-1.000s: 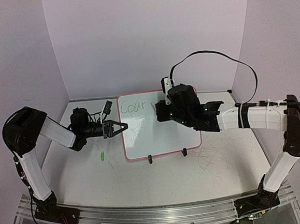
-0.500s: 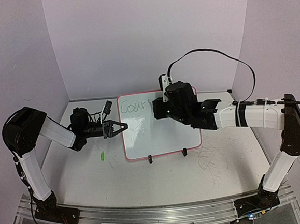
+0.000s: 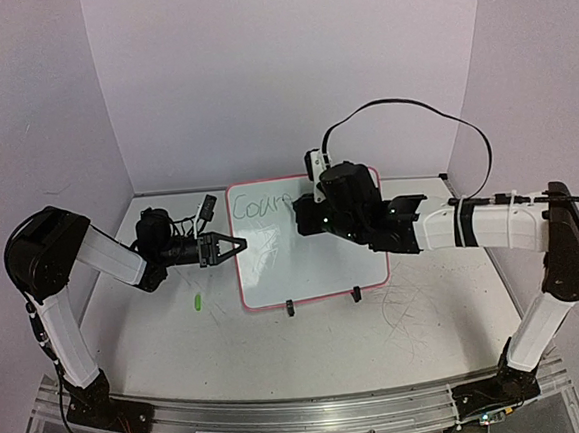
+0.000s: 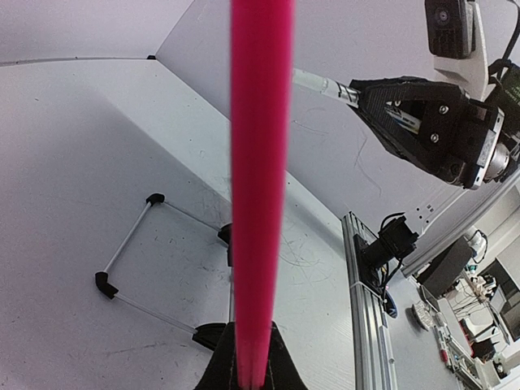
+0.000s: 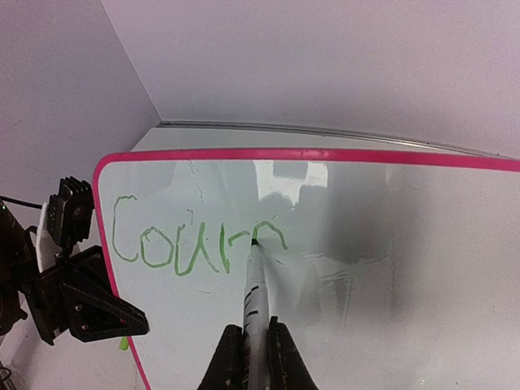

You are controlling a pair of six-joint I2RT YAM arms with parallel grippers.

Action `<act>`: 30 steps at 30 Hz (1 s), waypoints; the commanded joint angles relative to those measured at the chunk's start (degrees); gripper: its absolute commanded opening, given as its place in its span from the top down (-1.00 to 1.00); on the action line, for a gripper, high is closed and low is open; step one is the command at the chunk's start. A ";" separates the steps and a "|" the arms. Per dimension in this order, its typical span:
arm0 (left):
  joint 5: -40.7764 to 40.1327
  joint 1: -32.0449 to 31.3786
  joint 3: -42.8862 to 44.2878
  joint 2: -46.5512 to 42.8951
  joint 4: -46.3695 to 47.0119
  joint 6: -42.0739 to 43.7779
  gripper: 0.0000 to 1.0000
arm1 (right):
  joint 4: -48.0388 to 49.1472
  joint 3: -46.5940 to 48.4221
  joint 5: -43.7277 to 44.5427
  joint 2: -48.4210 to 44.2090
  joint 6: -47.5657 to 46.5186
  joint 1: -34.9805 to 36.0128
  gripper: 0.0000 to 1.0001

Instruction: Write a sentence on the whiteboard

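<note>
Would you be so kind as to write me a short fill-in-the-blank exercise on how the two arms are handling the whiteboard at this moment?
1. The sentence on the whiteboard is written in ____ ink.
2. The marker is pinched between the fingers of the ____ arm, its tip on the board.
3. The left fingers are clamped on the whiteboard's ____ rim.

Missing words: green; right; pink.

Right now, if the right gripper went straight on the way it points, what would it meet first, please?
The whiteboard: the right gripper points along its held marker, whose tip seems to touch the board at the green writing's end.
</note>
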 commanded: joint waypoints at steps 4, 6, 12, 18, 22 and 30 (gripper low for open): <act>-0.52 0.39 -0.02 -2.15 -0.98 -0.74 1.00 | -1.66 -3.02 0.56 -3.01 1.85 -0.28 1.00; -0.50 0.39 0.07 -2.10 -0.97 -0.74 1.00 | -1.76 -3.15 1.28 -3.32 1.92 -0.27 1.00; -0.48 0.37 0.10 -2.05 -0.99 -0.77 1.00 | -1.83 -2.10 3.33 -3.03 1.48 -0.27 1.00; -0.52 0.39 -0.08 -2.15 -0.96 -0.82 1.00 | -1.16 -0.05 5.32 -1.89 0.38 -0.50 1.00; -0.49 0.37 -0.06 -2.33 -0.96 -0.82 1.00 | -0.60 0.70 5.77 -1.53 0.10 -0.82 1.00; -0.39 0.37 -0.04 -2.33 -1.03 -0.80 1.00 | -0.28 1.50 4.98 -0.86 -0.21 -1.18 1.00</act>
